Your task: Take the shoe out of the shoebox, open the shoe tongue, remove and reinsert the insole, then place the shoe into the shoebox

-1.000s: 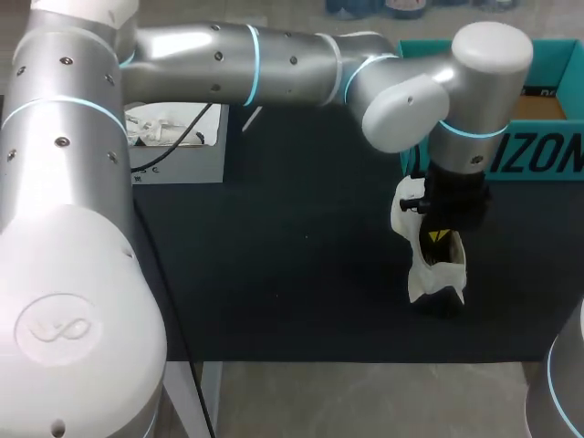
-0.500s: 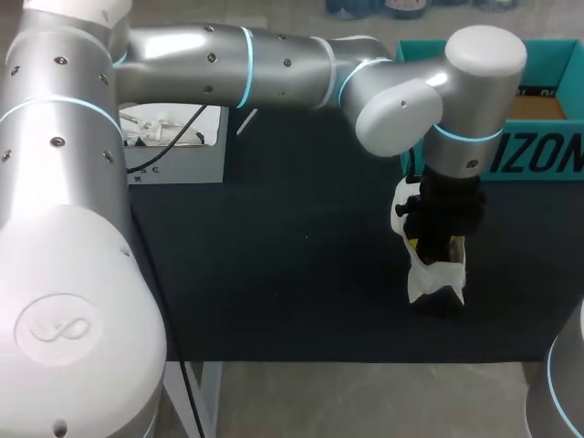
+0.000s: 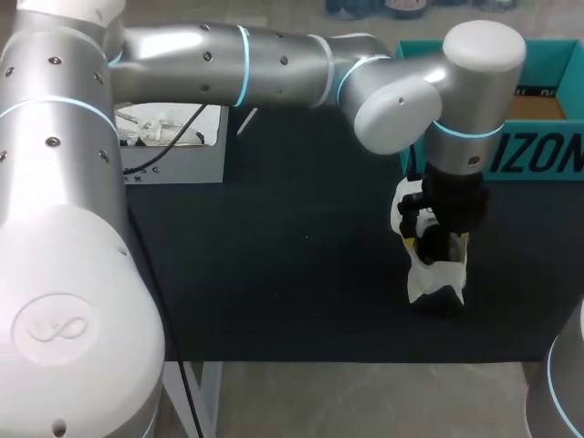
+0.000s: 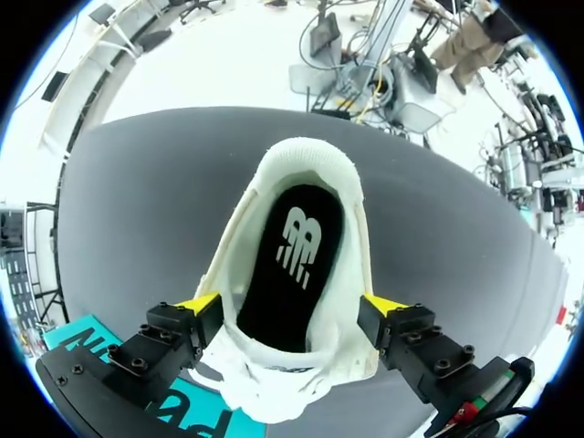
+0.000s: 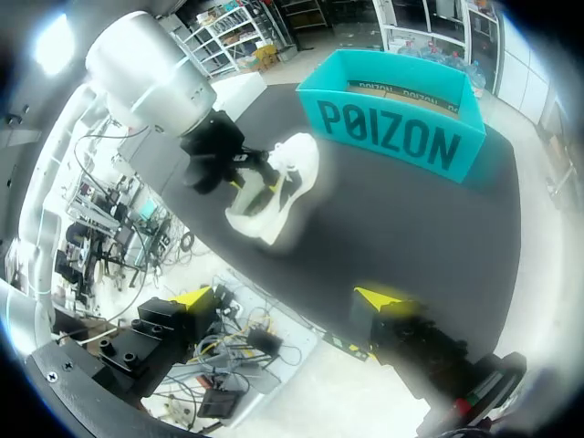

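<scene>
Broadly, we are looking down on the dark table [image 3: 274, 274], our left arm [image 3: 274, 59] spanning it from nine o'clock toward three. At two o'clock the teal shoebox [image 3: 561, 50] is sitting open, ready to receive the shoe. The white shoe [image 3: 436, 281] is standing at four o'clock, near the box, its black insole [image 4: 297, 255] lying flat inside. Our left gripper [image 4: 290, 306] is straddling it, wide-set fingers loose at both flanks, we judge letting it go. Our right gripper [image 5: 287, 297] is hanging spread and empty beyond the six o'clock edge, keeping clear.
</scene>
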### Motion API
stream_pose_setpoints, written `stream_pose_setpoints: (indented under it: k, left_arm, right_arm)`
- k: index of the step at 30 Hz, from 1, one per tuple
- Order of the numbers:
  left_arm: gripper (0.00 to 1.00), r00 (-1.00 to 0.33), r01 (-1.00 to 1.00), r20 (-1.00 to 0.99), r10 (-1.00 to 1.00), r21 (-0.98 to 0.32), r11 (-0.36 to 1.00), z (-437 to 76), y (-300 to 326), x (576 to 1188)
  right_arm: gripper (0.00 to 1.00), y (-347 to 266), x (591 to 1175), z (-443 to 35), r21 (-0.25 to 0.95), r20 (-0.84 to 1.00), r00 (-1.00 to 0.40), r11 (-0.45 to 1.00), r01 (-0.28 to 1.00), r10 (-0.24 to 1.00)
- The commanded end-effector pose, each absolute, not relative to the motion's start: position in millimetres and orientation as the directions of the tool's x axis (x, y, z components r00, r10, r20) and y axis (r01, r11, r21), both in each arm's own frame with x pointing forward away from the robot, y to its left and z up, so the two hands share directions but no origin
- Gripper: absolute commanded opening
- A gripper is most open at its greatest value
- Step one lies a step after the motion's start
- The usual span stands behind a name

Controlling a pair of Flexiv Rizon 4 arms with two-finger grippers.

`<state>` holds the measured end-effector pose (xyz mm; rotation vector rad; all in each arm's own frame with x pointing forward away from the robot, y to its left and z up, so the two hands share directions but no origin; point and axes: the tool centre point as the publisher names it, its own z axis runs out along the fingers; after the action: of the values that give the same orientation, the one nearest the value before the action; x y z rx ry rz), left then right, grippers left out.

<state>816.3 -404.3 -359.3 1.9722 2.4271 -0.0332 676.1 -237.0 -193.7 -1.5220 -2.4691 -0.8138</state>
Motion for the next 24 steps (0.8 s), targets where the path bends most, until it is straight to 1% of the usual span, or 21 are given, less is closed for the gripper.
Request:
stream_pose_setpoints:
  k: [1,12,13,14,16,24]
  left_arm:
    - [1.00,-0.211,0.977,-0.029,0.977,0.015,0.211,-338.2,-396.9,812.2]
    - [1.00,-0.233,0.968,-0.052,0.971,0.079,0.237,-292.6,-381.7,819.9]
    - [0.87,-0.235,0.967,-0.058,0.970,0.086,0.239,-289.8,-379.8,821.7]
    - [0.55,-0.235,0.967,-0.057,0.970,0.091,0.239,-288.6,-378.5,823.5]
    - [0.00,-0.236,0.966,-0.055,0.970,0.093,0.240,-289.4,-376.2,828.0]
    - [0.00,-0.226,0.970,-0.046,0.973,0.084,0.229,-306.3,-385.9,838.6]
  right_arm:
    - [1.00,-236.7,674.7,-193.9,0.376,0.375,-0.482,0.346,0.860,0.792]
    - [1.00,-236.7,674.7,-193.9,0.376,0.375,-0.482,0.346,0.860,0.792]
    - [1.00,-236.7,674.7,-193.9,0.376,0.375,-0.482,0.346,0.860,0.792]
    - [1.00,-236.7,674.7,-193.9,0.376,0.375,-0.482,0.346,0.860,0.792]
    - [1.00,-236.7,674.7,-193.9,0.376,0.375,-0.482,0.346,0.860,0.792]
    - [1.00,-236.7,674.7,-193.9,0.376,0.375,-0.482,0.346,0.860,0.792]
